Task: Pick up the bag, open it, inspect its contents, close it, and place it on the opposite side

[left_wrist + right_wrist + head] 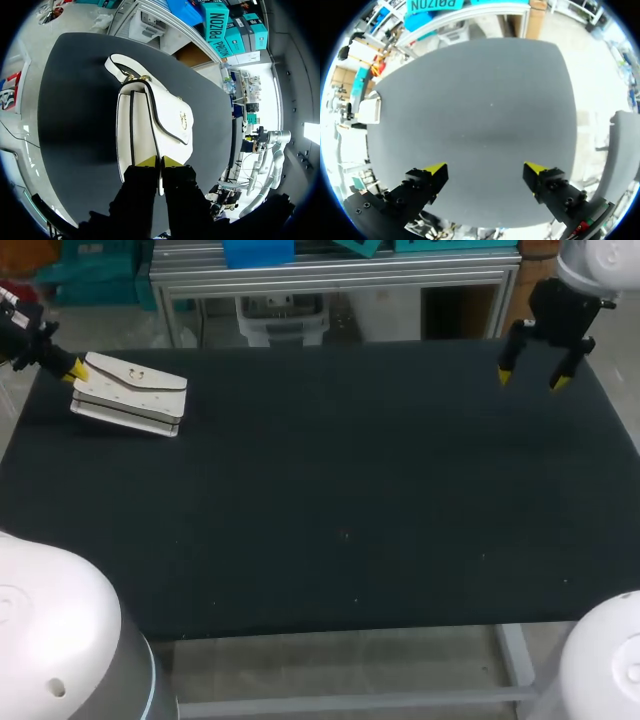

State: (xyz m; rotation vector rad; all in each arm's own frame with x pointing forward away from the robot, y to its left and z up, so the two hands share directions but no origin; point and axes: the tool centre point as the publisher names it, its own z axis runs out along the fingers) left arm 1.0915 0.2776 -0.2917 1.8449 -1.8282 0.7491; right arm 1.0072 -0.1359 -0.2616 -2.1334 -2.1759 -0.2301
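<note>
- Head view: the white bag (pixel 130 392) lies flat on the dark table (pixel 340 500) at the upper left of the frame, with its flap down. The left gripper (pixel 76 370) sits at the bag's left end. Only one yellow tip shows, so the hold cannot be read here. The right gripper (pixel 530 378) hangs at the upper right, well apart from the bag, spread wide and empty. I judge the set-down step to be in hand, with the release about to come.
- Left wrist view: this settles what the head view hides. The two tips stand nearly together, and a thin white edge of the bag appears pinched between them. The bag stretches ahead of the fingers, its gold clasp (pixel 183 120) fastened and its strap (pixel 117 67) at the far end. The next move calls for a steady set-down, since such a thin pinch could slip.
- Right wrist view: the fingers are wide apart over bare table. The bag is small and far off to their left, so this arm can stay clear while it is set down.
</note>
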